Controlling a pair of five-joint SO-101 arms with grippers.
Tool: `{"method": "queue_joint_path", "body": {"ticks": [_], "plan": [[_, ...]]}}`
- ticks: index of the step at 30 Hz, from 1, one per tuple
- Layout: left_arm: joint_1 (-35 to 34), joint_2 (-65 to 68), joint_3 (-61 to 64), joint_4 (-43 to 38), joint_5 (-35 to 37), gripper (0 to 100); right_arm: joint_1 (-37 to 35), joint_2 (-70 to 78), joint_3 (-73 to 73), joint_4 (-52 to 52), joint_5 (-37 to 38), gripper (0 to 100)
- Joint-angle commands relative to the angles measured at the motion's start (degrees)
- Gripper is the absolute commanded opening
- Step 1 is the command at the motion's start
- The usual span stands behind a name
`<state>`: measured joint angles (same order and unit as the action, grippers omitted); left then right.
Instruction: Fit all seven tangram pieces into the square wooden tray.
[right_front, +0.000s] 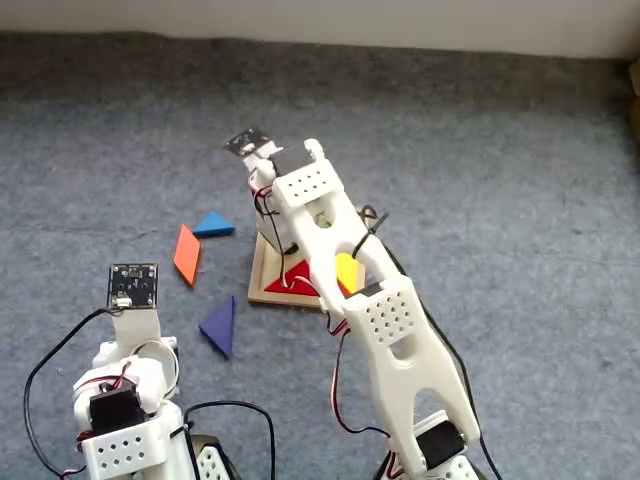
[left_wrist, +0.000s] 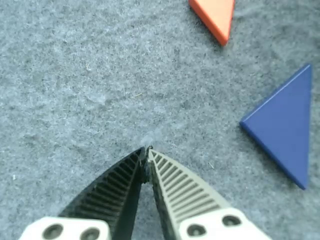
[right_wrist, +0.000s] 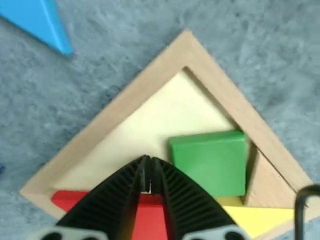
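Four pieces sit in the square wooden tray (right_wrist: 150, 75): a green square (right_wrist: 210, 162), a red piece, a yellow piece and a plain wood-coloured piece. The right gripper (right_wrist: 148, 167) hangs just over the tray with its jaws pressed together and nothing in them. The green square is just beside its tips, and the red piece lies under them.

Three more pieces lie out on the grey surface (left_wrist: 75, 75). The left gripper (left_wrist: 146, 155) is closed too and holds nothing. The dark blue triangle (left_wrist: 285, 135) lies near it, on the side toward the tray. The orange piece (left_wrist: 215, 15) is farther out past its tips. The light blue triangle (right_wrist: 40, 20) lies beyond the tray's far rim from the right gripper.

What could go wrong? If the right gripper drops or swings while closed, it may bump the green square or push the tray. The pieces are flat and thin, so closing jaws may slip off them. A piece turned the wrong way may catch on the rim and not go in.

I can read no words on the pieces or the tray.
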<state>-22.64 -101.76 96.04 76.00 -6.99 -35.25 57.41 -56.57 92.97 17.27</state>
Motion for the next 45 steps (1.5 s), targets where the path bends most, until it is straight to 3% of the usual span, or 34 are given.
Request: {"method": "queue_joint_path", "body": {"ticks": [1,19,25,32,38,45], "plan": [[-0.5,-2.6,1.1,0.3,0.4,1,0.6,-1.3,-0.6,-0.1,2.5,1.2],[-0.5,-2.6,1.1,0.3,0.4,1,4.9,-0.7,-14.3,4.6,2.5,1.2],[-0.5,-2.6,1.1,0.3,0.4,1,1.6,1.7,-12.4,1.1,2.8,1.2],[-0.5,-2.6,1.1,0.3,0.4,1,4.1,7.7,-14.5,-2.6,3.0,1.2],[-0.5,-2.6,1.1,0.3,0.4,1,6.4,6.6,-17.9,3.0,11.6,1.2],[-0.5,-2.6,1.1,0.3,0.4,1,7.2,6.5,-19.8,7.8,16.4,1.2]]}}
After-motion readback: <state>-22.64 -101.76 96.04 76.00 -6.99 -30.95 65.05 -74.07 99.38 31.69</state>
